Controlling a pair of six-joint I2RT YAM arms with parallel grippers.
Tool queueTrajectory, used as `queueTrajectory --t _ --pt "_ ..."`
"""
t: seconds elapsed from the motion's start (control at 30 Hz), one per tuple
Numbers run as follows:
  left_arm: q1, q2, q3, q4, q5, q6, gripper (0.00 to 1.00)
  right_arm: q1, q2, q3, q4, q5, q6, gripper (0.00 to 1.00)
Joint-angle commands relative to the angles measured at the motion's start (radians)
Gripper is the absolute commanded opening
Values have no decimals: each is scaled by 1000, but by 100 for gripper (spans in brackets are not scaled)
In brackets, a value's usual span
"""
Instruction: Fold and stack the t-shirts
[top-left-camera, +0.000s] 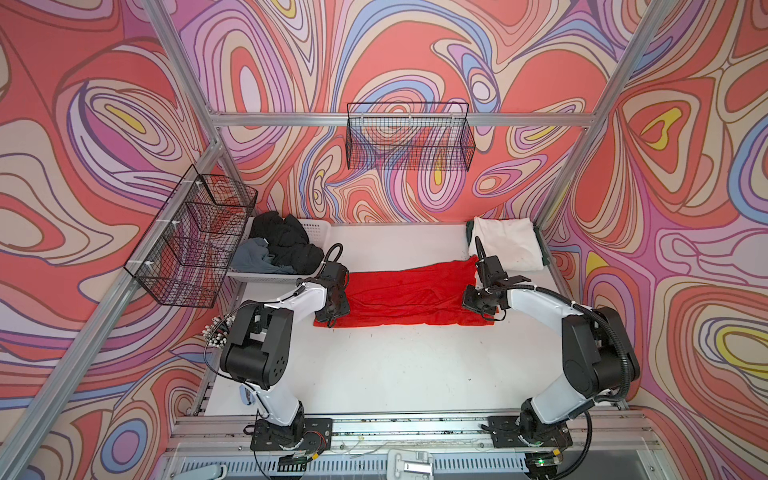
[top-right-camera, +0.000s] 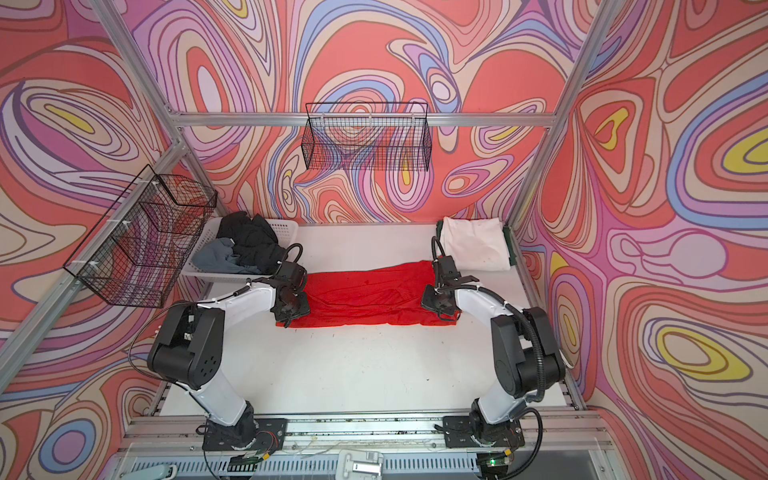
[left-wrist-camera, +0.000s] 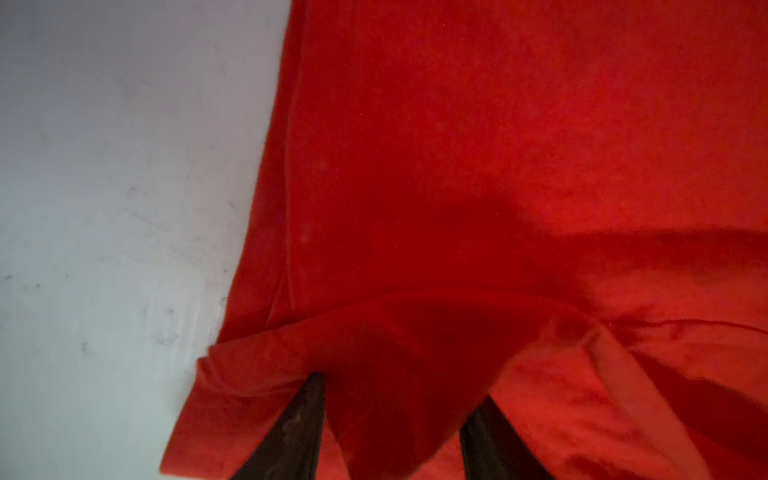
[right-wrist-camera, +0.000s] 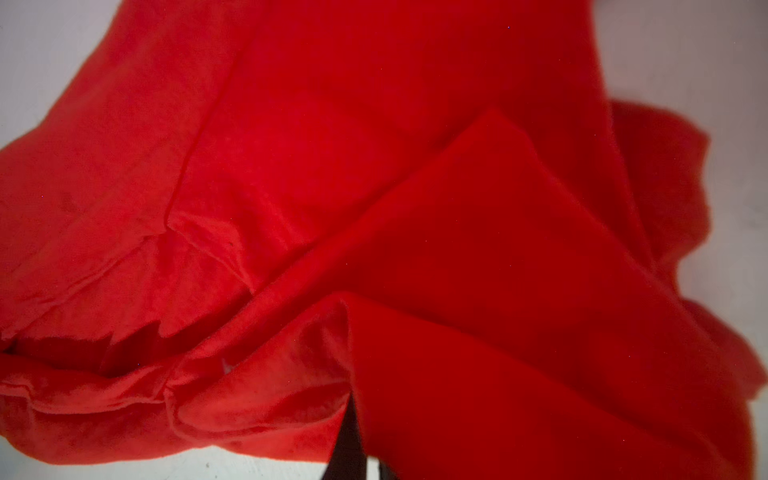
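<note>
Tabletop (top-left-camera: 395, 365) carries the red t-shirt (top-left-camera: 407, 291) as a long folded band across its middle, nearer the far edge. The right end effector (right-wrist-camera: 353, 415) is clamped on its right end. The left end effector (left-wrist-camera: 403, 388) straddles a fold at the other end, fingers apart, and I cannot tell whether it grips.

Colour rundown: the bright red cloth t-shirt (top-left-camera: 409, 297) is dead centre on the white tabletop (top-left-camera: 395, 365), plain solid red with no print, and it's the same in both wrist views. At 2 o'clock there's an off-white folded cloth t-shirt (top-left-camera: 505, 245) with a dark green cloth shirt (top-left-camera: 545, 255) edging it. At 10 o'clock the white perforated plastic basket (top-left-camera: 318, 230) has a black crumpled cloth shirt (top-left-camera: 286, 245) and a slate-grey crumpled cloth shirt (top-left-camera: 253, 257). The wire-mesh baskets (top-left-camera: 409, 137) are black. The walls (top-left-camera: 415, 50) are swirly coral, lilac, blue and cream, with yellow blobs. The robot arms (top-left-camera: 536, 301) are white with black joints.
</note>
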Motion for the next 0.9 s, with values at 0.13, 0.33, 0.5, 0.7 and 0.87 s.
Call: queueTrajectory --t 0.13,0.33,0.5,0.7,0.87 --pt "20 12 16 9 -1 -6 52 4 93 134 -38 60 -26 0" --pt "30 14 24 6 -2 -1 51 4 188 222 -38 97 -47 0" --pt "36 23 36 -5 -4 5 52 4 256 281 -27 91 -49 0" --pt "44 22 45 -15 -7 9 52 20 279 361 -40 150 -57 0" --pt "47 16 48 -23 -11 12 52 47 325 445 -58 156 -77 0"
